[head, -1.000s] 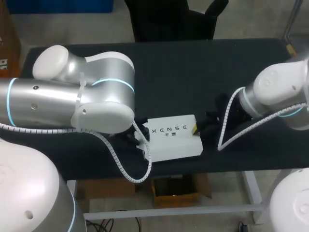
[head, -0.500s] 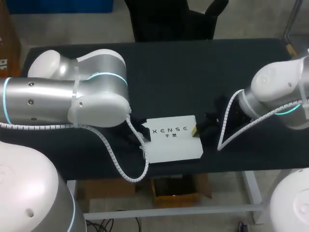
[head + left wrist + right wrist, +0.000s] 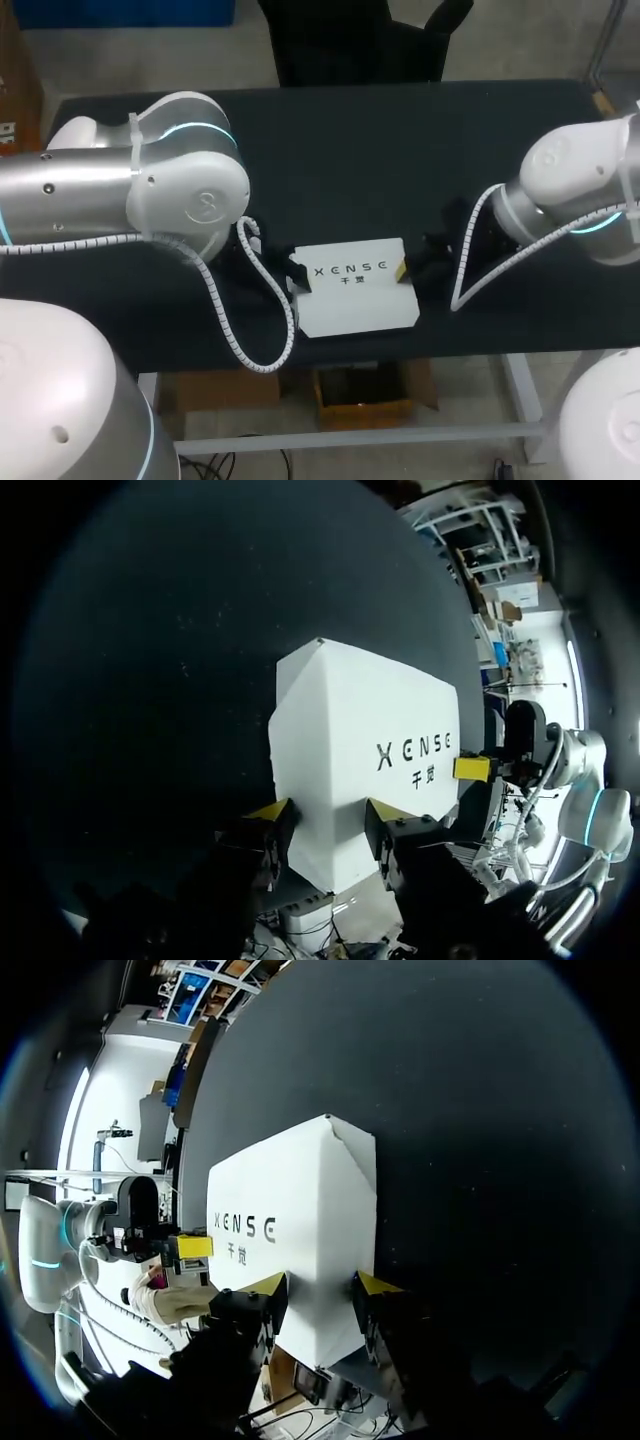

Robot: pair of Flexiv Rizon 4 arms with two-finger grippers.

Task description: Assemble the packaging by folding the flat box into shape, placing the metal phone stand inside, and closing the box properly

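A white closed box (image 3: 355,290) with dark print on top lies flat on the black table (image 3: 400,150), close to its front edge. My left gripper (image 3: 328,820) holds the box's (image 3: 360,740) left end, one yellow-tipped finger against each side. In the head view this gripper (image 3: 283,278) is in view beside its arm. My right gripper (image 3: 318,1288) clasps the opposite end of the box (image 3: 290,1210) in the same way; its yellow tip shows in the head view beside the box (image 3: 401,270). No metal phone stand is visible.
The table's front edge (image 3: 360,345) runs just below the box. My left arm's white cable loop (image 3: 270,345) hangs past that edge. Bare black tabletop lies behind the box and on either side of it.
My left arm's large elbow has swung back to the left, uncovering the box's left end. The box and the right arm have hardly moved.
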